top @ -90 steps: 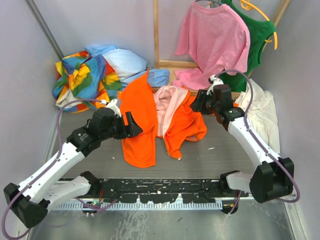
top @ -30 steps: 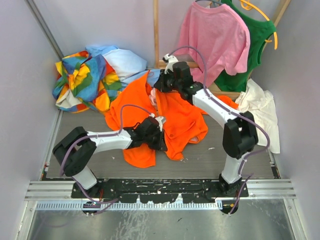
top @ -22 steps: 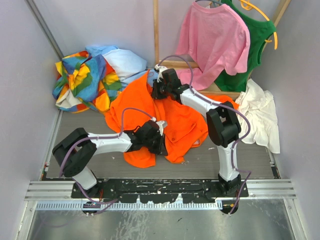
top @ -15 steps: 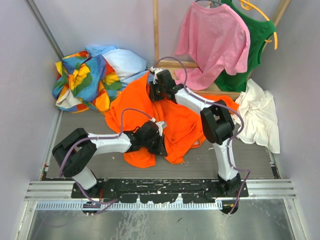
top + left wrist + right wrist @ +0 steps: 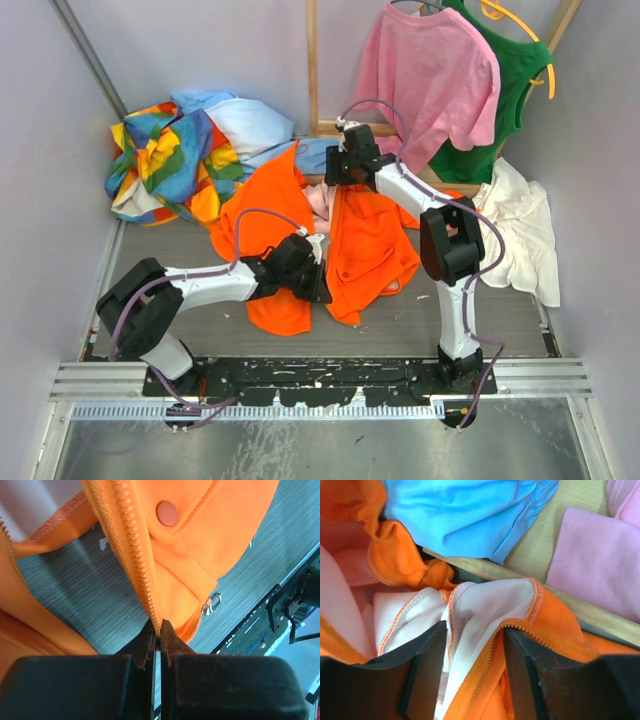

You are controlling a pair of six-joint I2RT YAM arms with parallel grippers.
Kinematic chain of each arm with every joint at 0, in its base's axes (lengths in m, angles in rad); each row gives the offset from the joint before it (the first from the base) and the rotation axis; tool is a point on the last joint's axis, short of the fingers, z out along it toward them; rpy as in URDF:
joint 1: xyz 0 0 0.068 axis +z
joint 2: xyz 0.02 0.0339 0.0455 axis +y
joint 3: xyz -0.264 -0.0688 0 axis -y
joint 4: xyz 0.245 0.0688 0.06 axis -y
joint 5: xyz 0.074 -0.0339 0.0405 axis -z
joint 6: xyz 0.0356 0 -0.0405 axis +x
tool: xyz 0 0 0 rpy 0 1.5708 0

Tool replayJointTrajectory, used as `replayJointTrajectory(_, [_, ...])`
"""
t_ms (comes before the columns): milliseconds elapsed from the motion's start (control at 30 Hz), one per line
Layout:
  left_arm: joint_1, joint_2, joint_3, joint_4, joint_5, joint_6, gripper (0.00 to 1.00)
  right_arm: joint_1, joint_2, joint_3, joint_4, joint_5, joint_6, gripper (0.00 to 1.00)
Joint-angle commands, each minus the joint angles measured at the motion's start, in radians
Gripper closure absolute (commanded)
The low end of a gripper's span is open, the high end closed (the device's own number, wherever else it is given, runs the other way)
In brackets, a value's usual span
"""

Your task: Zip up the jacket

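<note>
The orange jacket (image 5: 365, 240) lies crumpled in the middle of the table, a strip of its pale lining showing between the two front panels. My left gripper (image 5: 310, 272) sits low at the jacket's lower front and is shut on the zipper teeth edge (image 5: 150, 600). The metal zipper pull (image 5: 212, 604) hangs just to the right of the grip. My right gripper (image 5: 338, 170) is at the jacket's top by the collar. Its jaws stand open (image 5: 475, 630) with the white-lined collar edge and zipper tape (image 5: 485, 675) lying loosely between them.
A pink T-shirt (image 5: 425, 80) and a green garment (image 5: 510, 90) hang at the back right. A multicoloured garment (image 5: 165, 160) and blue cloth (image 5: 250, 125) are piled at the back left. White cloth (image 5: 520, 230) lies on the right. A wooden bar (image 5: 570, 605) runs behind the collar.
My right gripper has moved left and down to the jacket's collar. The left gripper has moved down and to the right and pinched fully shut on the zipper edge.
</note>
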Motion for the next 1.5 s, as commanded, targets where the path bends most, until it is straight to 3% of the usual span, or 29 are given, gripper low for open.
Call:
replayJointTrajectory(0, [0.007,-0.013,0.013,-0.077,0.090,0.013,1.00,-0.018,-0.169,-0.036,0.162,-0.033,-0.014,0.42])
replayJointTrajectory(267, [0.012,-0.001,0.009,-0.082,0.078,0.011,1.00,-0.120,-0.305,-0.161,0.165,-0.088,0.086,0.37])
replayJointTrajectory(500, [0.012,0.004,0.003,-0.077,0.086,0.008,1.00,-0.154,-0.294,-0.300,0.277,-0.140,0.235,0.30])
replayJointTrajectory(700, [0.012,0.007,0.000,-0.077,0.085,0.009,1.00,-0.155,-0.266,-0.342,0.314,-0.092,0.333,0.25])
replayJointTrajectory(900, [0.012,0.018,0.009,-0.080,0.093,0.015,1.00,-0.153,-0.217,-0.349,0.389,-0.197,0.391,0.25])
replayJointTrajectory(1000, [0.012,0.013,0.009,-0.085,0.096,0.017,1.00,-0.152,-0.198,-0.335,0.396,-0.197,0.398,0.32])
replayJointTrajectory(1100, [0.013,-0.005,0.009,-0.097,0.099,0.023,1.00,-0.152,-0.181,-0.291,0.367,-0.156,0.369,0.45])
replayJointTrajectory(1233, [0.012,-0.031,0.031,-0.148,0.127,0.052,1.00,-0.156,-0.199,-0.192,0.268,-0.019,0.258,0.84])
replayJointTrajectory(1300, [0.012,-0.045,0.061,-0.169,0.166,0.069,1.00,-0.156,-0.228,-0.133,0.204,0.060,0.179,0.96])
replayJointTrajectory(1467, [0.012,-0.045,0.188,-0.233,0.235,0.114,1.00,-0.156,-0.297,0.012,0.045,0.356,-0.032,1.00])
